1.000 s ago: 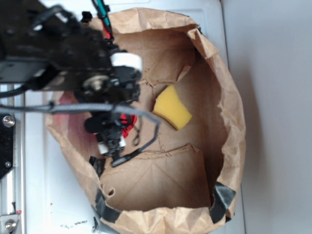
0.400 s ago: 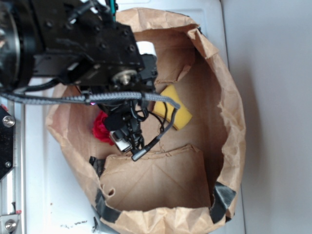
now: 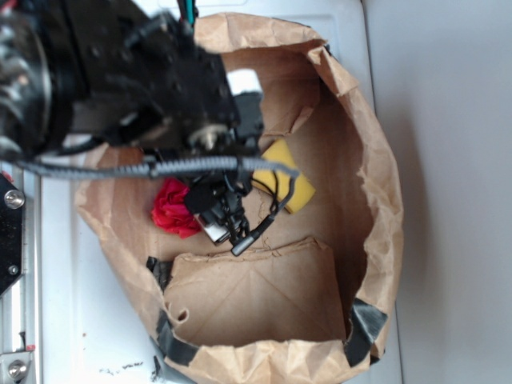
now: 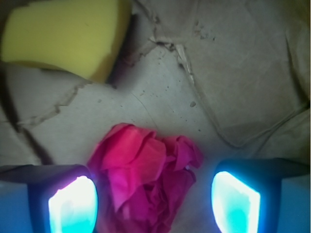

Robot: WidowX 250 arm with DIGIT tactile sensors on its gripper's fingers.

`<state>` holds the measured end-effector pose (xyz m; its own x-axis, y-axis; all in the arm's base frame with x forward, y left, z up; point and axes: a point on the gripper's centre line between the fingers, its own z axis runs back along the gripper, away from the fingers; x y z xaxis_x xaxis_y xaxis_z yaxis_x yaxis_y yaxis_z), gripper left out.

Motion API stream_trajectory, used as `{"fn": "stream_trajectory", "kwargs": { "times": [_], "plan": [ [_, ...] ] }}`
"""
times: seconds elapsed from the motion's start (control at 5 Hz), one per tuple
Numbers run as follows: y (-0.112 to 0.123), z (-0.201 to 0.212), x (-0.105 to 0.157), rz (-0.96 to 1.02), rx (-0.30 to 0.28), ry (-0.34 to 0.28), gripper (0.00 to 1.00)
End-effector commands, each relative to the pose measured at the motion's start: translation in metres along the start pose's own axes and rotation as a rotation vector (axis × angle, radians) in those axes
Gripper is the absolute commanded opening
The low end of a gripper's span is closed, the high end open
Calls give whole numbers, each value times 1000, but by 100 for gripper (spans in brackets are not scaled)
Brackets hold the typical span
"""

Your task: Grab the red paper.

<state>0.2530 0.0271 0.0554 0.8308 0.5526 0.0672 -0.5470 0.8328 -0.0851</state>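
Exterior view: brown paper bag [image 3: 376, 200] lies open on the white counter [image 3: 96, 336]. Inside it, the red paper [image 3: 172, 210] sits near the left wall, just beside the claw [image 3: 218, 224], partly hidden by the dark arm. Yellow sponge [image 3: 294, 186] lies in the same bag, further right.

Wrist view: claw [image 4: 154, 200] spread wide, holding nothing — the red paper [image 4: 146, 172] lies between the two fingers [image 4: 73, 204], a little closer to the left one, not clearly touching either. Sponge [image 4: 63, 36] well clear beyond it. Judged: a straight drop and close should catch the wad.
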Motion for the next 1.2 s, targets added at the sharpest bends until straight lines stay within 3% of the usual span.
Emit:
{"fn": "stream_trajectory", "kwargs": {
  "times": [0.0, 0.4, 0.6, 0.8, 1.0],
  "plan": [
    [-8, -11, -6, -27, 17, -60, 100],
    [-11, -20, -12, -42, 49, -59, 100],
    [-9, -20, -11, -40, 50, -62, 0],
    [-7, -17, -10, -53, 45, -72, 0],
    [-7, 1, -10, -166, 18, -140, 0]
  ]
}}
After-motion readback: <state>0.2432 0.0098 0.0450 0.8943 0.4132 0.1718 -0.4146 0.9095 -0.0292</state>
